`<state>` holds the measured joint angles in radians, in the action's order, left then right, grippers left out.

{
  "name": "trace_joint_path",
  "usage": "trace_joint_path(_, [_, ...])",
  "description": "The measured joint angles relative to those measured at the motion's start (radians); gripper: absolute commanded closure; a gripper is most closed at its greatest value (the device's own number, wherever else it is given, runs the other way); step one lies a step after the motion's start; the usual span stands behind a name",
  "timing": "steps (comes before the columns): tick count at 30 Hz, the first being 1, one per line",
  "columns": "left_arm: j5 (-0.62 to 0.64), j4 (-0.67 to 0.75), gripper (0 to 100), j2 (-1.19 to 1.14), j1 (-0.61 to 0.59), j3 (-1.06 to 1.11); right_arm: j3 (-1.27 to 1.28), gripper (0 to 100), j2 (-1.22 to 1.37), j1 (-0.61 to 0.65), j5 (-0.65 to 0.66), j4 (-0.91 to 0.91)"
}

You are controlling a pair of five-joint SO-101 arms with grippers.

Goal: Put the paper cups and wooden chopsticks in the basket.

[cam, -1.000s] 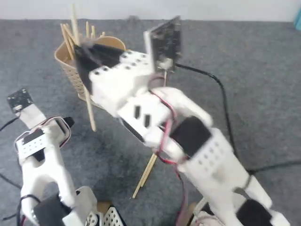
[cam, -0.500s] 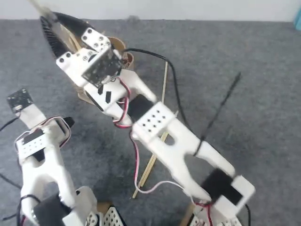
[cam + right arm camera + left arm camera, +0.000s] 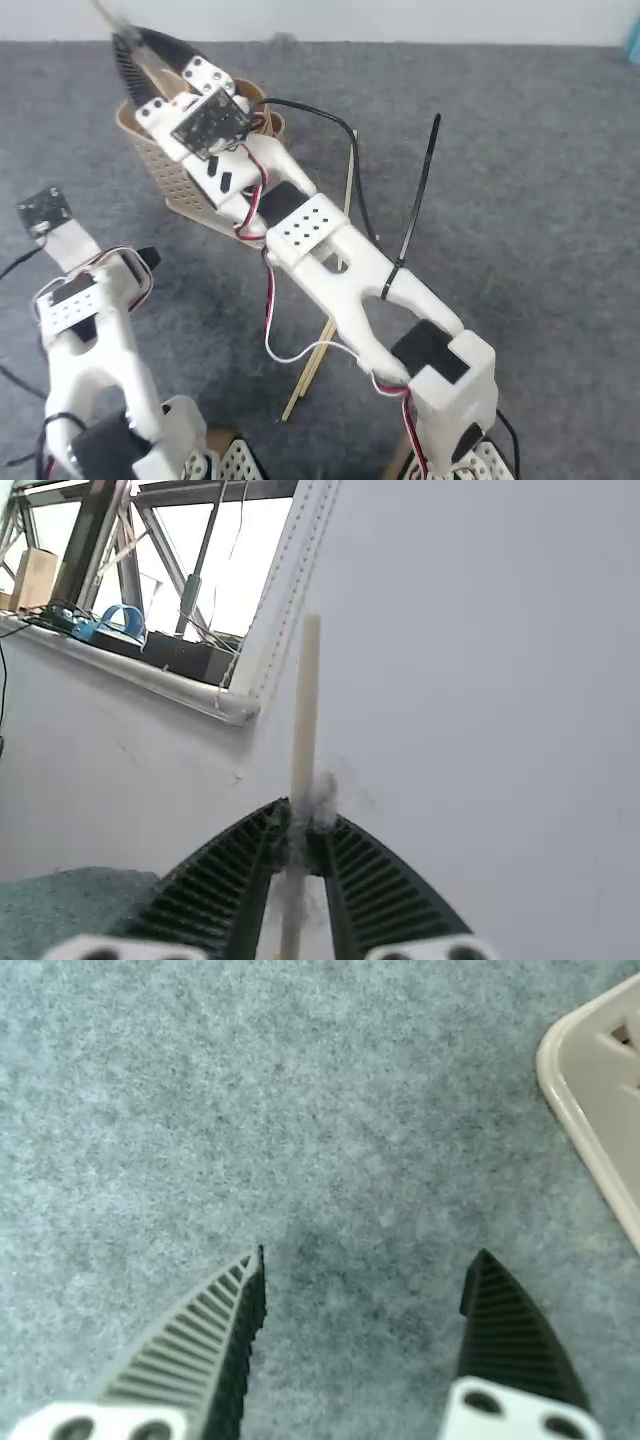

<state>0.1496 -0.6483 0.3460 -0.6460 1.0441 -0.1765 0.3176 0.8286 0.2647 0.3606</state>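
Note:
My right gripper is stretched over the far left rim of the tan perforated basket, shut on a wooden chopstick. In the right wrist view the chopstick sticks out past the shut gripper toward a white wall. More chopsticks lie on the grey carpet: one beside the arm and a pair nearer the front. My left gripper hovers open over bare carpet with a corner of the basket beside it; the high view shows this gripper in front of the basket.
A black cable loops off the right arm over the carpet. A black zip tie sticks up from that arm. The carpet to the right is open floor.
The right arm has swung its chopstick from hanging in front of the basket up and back over the basket's far left rim. The left arm has stayed still.

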Motion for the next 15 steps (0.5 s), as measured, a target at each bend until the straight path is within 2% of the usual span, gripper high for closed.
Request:
trace_joint_path(4, [0.000, 0.000, 70, 0.000, 0.000, 0.000, 0.095, 84.5, -0.005, -0.005, 0.000, -0.005])
trace_joint_path(8, [0.000, 0.000, 70, 0.000, 0.000, 0.000, 0.172, 87.2, -0.101, -0.005, -0.003, -0.149])
trace_joint_path(15, [0.000, 0.000, 70, 0.000, 0.000, 0.000, 0.189, 90.7, -0.482, -0.041, -0.272, -0.583])
